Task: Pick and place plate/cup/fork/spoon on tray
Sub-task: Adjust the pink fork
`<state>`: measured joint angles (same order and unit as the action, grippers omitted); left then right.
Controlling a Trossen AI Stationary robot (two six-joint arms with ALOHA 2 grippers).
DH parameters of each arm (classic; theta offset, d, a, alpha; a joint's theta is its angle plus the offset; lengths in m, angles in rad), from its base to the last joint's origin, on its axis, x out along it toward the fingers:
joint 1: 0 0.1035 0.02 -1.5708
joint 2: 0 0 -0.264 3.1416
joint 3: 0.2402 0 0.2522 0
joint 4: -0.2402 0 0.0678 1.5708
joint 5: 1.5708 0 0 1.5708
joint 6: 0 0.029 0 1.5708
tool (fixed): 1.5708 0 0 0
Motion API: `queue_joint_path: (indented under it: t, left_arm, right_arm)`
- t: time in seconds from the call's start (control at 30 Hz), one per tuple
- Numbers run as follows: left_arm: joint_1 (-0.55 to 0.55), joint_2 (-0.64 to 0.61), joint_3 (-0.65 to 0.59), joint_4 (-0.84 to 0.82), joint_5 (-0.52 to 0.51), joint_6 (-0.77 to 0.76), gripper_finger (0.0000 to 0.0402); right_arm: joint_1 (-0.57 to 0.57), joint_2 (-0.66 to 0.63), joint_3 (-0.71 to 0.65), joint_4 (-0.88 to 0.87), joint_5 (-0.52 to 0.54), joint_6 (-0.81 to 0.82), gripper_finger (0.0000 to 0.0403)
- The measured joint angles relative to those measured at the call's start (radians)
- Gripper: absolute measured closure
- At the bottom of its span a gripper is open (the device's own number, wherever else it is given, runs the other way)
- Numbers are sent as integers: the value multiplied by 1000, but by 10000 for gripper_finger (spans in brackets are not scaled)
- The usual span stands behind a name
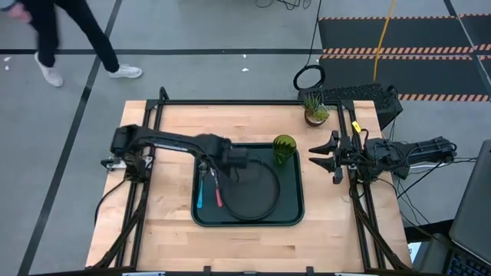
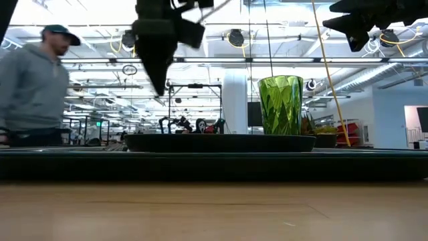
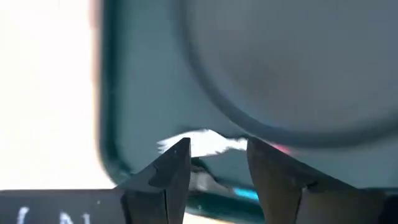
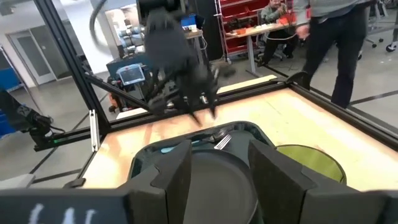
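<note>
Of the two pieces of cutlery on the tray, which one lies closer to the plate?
The fork, with the red-pink handle. It lies between the blue-handled spoon and the plate.

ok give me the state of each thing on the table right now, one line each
tray: flat on the table, holding the other tableware
plate: lying flat in the tray
cup: upright in the tray's far right corner
fork: lying in the tray, left of the plate
spoon: lying in the tray beside the fork
left gripper: open, empty, above the fork and spoon
right gripper: open, empty, right of the tray
</note>
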<state>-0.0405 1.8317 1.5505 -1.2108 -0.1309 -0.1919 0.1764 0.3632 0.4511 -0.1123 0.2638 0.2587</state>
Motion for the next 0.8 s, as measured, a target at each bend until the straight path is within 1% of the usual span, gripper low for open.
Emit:
queue_joint_path:
  t: [0.1,0.17,0.23,0.33,0.43,0.63,0.67,0.73,0.8]
  left_arm:
    - [3,-64,0,19,-119,-72,240]
    - [1,-108,-14,50,-162,-92,241]
    - [5,-148,-45,81,-176,-96,240]
    - [27,-213,-124,157,-176,-95,240]
    - [63,-269,-223,261,-109,-91,240]
    - [146,-350,-411,528,114,-60,241]
    - [158,-361,-433,565,134,-57,241]
    - [174,-379,-464,579,145,-57,241]
    - [180,-381,-468,593,146,-51,241]
  right_arm:
    - [0,8,0,2,1,13,252]
    - [0,10,0,2,0,14,252]
    - [0,14,0,3,1,14,252]
    - [0,21,0,2,1,14,252]
    - [0,26,0,2,0,12,252]
    - [0,33,0,3,1,10,252]
    - [0,33,0,4,1,11,252]
    - [0,35,0,6,1,16,252]
    - [0,35,0,10,1,17,252]
